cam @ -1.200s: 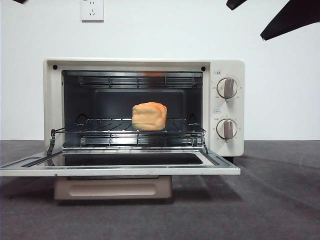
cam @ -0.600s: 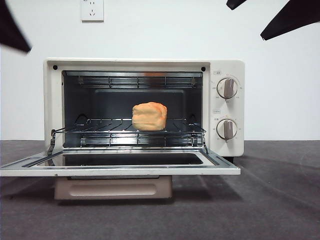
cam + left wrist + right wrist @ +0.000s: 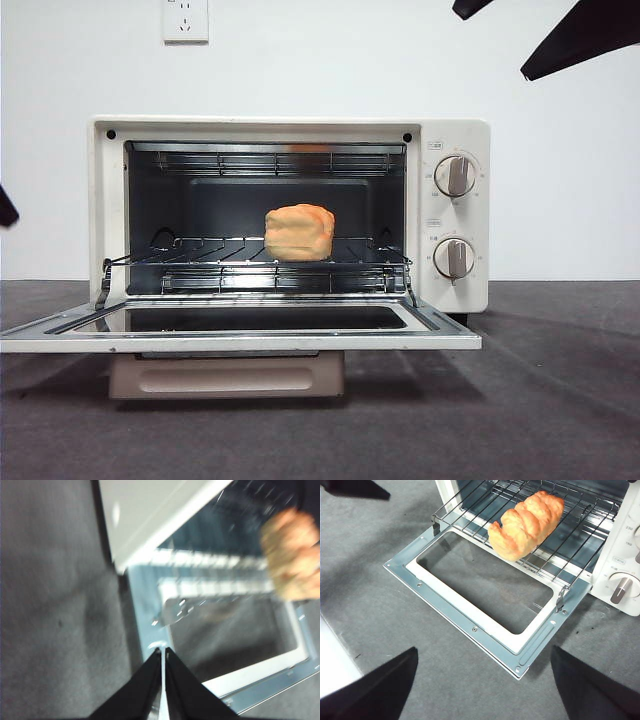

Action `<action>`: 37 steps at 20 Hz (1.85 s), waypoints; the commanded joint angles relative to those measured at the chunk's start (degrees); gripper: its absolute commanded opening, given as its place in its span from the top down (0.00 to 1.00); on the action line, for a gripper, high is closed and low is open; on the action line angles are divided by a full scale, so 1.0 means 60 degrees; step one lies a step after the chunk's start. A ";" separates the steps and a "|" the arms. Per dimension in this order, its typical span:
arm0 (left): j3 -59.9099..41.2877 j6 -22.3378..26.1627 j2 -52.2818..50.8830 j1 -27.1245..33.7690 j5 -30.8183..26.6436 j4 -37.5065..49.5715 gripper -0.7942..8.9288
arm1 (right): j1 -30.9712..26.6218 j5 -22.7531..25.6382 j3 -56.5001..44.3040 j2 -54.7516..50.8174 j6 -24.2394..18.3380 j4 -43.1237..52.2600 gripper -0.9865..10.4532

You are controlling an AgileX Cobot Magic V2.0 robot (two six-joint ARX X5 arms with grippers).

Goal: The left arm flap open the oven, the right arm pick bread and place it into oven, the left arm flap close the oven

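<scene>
Out at the far left edge of the front view a sliver of black shows: that's the left gripper (image 3: 163, 680), jaws pressed together with only a hairline between them and nothing held, hanging above the grey table (image 3: 560, 400) just off the near left corner of the lowered door (image 3: 240, 330). Its own wrist view is blurred, but the door frame and the corner of the cream casing are plain beneath the jaw tips. Moving in, the oven (image 3: 290, 130) stands wide open, its glass door folded down flat and level, the beige bar handle (image 3: 225, 377) hanging beneath the front edge. In the cavity, the bread (image 3: 299, 232) sits on the wire rack (image 3: 200, 275), slightly right of centre, golden and lumpy, lying with one end toward the opening. Further right, two round knobs (image 3: 455, 176) sit one above the other on the control panel. And at the upper right, the right gripper (image 3: 480, 680) is held high above the table in front of the door, jaws spread wide, holding nothing, well clear of the loaf.
</scene>
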 commanded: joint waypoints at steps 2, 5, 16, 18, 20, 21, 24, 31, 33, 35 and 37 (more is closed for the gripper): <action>0.0029 0.0528 0.0987 0.0022 0.0102 0.0390 0.90 | 0.0076 -0.0011 0.0138 0.0066 0.0109 0.0087 0.54; 0.0029 0.0525 0.1858 0.0022 0.0098 0.0710 0.90 | 0.0076 -0.0007 0.0138 0.0066 0.0113 0.0087 0.54; 0.0029 0.0506 0.3548 -0.0313 0.0168 0.0925 0.90 | 0.0076 -0.0004 0.0138 0.0073 0.0109 0.0098 0.54; 0.0029 0.0565 0.3701 -0.0481 0.0171 0.0841 0.90 | 0.0076 -0.0004 0.0138 0.0073 0.0106 0.0095 0.54; 0.0029 0.0605 0.3734 -0.0608 0.0171 0.0809 0.90 | 0.0076 -0.0004 0.0138 0.0073 0.0102 0.0098 0.54; 0.0029 0.0605 0.3734 -0.0656 0.0175 0.0805 0.90 | 0.0076 -0.0004 0.0138 0.0073 0.0102 0.0098 0.54; 0.0029 0.0608 0.3734 -0.0754 0.0193 0.0597 0.90 | 0.0076 -0.0004 0.0138 0.0073 0.0102 0.0098 0.54; 0.0029 0.0616 0.3734 -0.0801 0.1679 0.0324 0.90 | 0.0076 -0.0007 0.0138 0.0073 0.0106 0.0098 0.54; 0.0033 0.0601 0.3734 -0.0790 0.2084 0.0397 0.90 | 0.0076 -0.0007 0.0138 0.0073 0.0106 0.0095 0.55; 0.0033 0.0539 0.3730 -0.0754 0.2361 0.0535 0.90 | 0.0076 -0.0007 0.0138 0.0073 0.0109 0.0095 0.54; 0.0040 0.0299 0.3730 -0.0645 0.2798 0.0856 0.90 | 0.0076 -0.0007 0.0138 0.0073 0.0124 0.0095 0.54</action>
